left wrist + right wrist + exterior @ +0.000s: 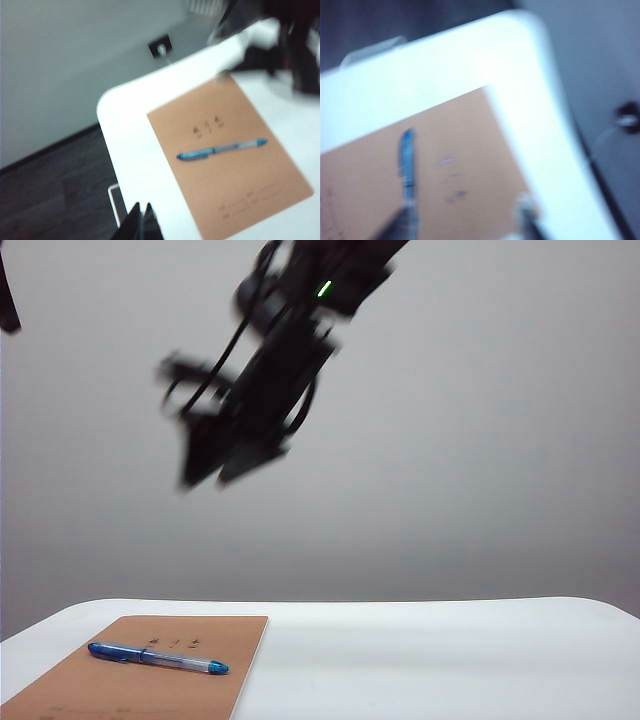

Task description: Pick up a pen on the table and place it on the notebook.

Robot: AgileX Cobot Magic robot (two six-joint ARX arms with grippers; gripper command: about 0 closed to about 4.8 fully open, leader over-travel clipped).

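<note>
- The right gripper (215, 472) hangs high above the table (420, 660), smeared by motion, so its finger gap is unclear in the exterior view.
- In the right wrist view only two blurred fingertips (400, 225) show (the frame edge cuts them off).
- The left gripper (141, 220) shows only its tips.
- The notebook (80, 680) runs off the exterior frame's edge; its printed characters (207, 127) are too small to read.

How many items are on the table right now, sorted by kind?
Pen: 1, lying on the notebook
Notebook: 1, flat on the table
Total: 2
Right gripper hangs high above them, empty; left gripper is off the table's edge.
</note>
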